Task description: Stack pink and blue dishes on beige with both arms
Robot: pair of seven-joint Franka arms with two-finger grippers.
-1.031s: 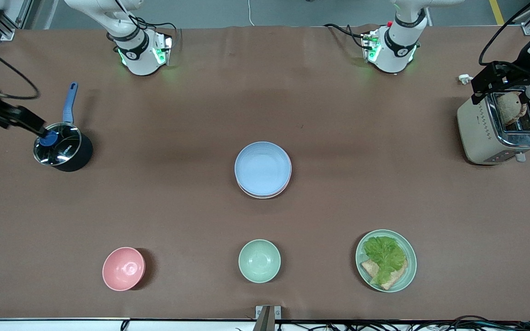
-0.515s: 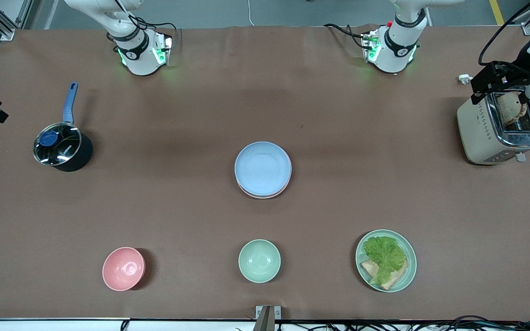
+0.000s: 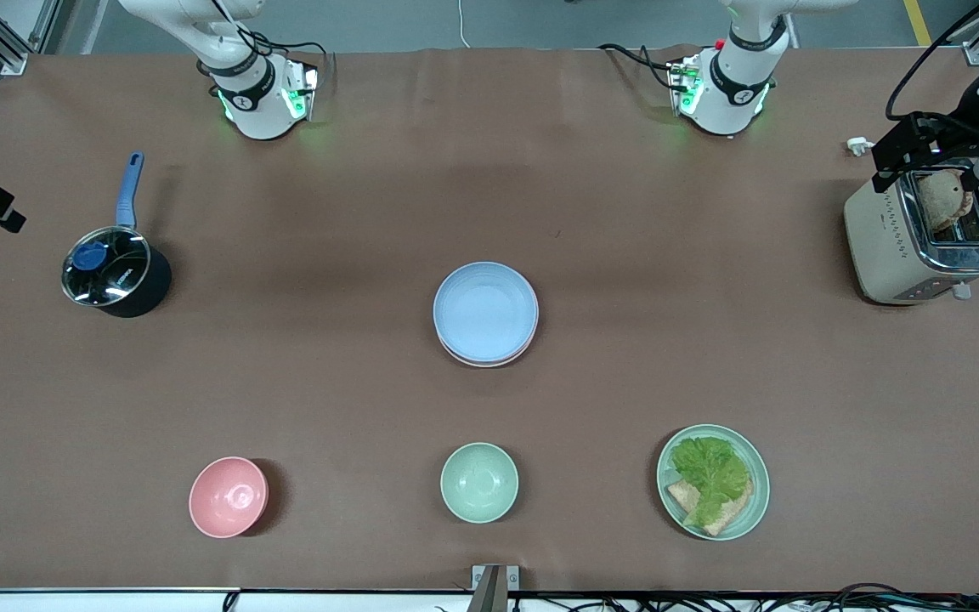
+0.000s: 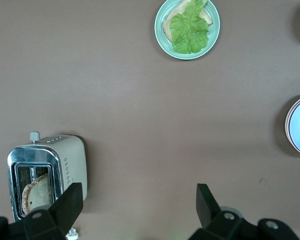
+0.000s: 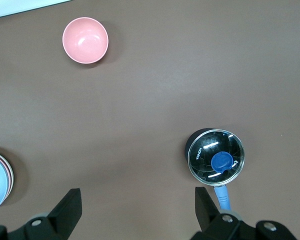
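Both jaws hang spread, well apart from blue plate (image 3: 485,310).

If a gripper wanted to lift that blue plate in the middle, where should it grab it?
Probably by the rim: the blue plate is shallow and flat, topping the stack, too wide to span. Pinch its raised edge from above, at the side toward either base; both open grippers, left gripper and right gripper, are elsewhere.

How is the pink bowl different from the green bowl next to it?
The pink bowl is salmon pink; the green bowl is pale mint. The pink bowl sits toward the right arm's end of the table, while the green bowl sits mid-table, directly nearer the camera than the plate stack. Both are small, round, matte, upright, empty and about the same size, and neither is touched by a hand.
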